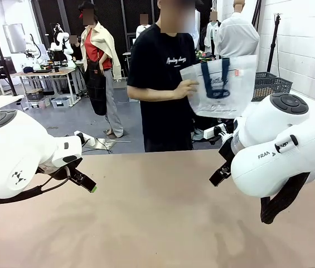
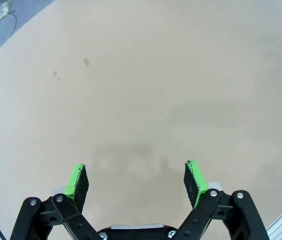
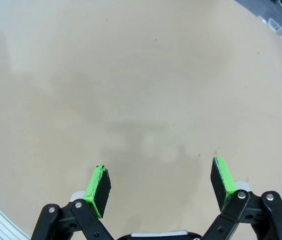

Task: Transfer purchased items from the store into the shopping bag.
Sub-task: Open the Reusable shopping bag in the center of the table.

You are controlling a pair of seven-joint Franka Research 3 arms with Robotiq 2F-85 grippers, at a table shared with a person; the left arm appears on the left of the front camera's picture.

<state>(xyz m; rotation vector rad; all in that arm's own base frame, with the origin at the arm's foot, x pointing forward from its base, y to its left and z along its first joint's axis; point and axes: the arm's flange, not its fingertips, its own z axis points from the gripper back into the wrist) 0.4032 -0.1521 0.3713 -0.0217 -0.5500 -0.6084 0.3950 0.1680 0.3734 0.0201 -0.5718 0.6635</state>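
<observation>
Wide beige tabletop (image 1: 157, 223) across the lower frame. Translucent whitish plastic shopping bag (image 1: 219, 86) with navy handles at upper centre-right, held up by a person's hand (image 1: 186, 89). Left gripper (image 2: 136, 175) and right gripper (image 3: 158, 180) low in their wrist views, fingers spread wide, pinching nothing. Seemingly nothing packed yet; whole transfer left.

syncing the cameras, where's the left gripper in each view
front: left gripper low at picture left, open above the table.
left wrist: its green-padded fingers rise from the bottom edge, spread apart.
right wrist: the fingers here belong to the right gripper, also open.
shared landmark: the tan table beneath.
</observation>
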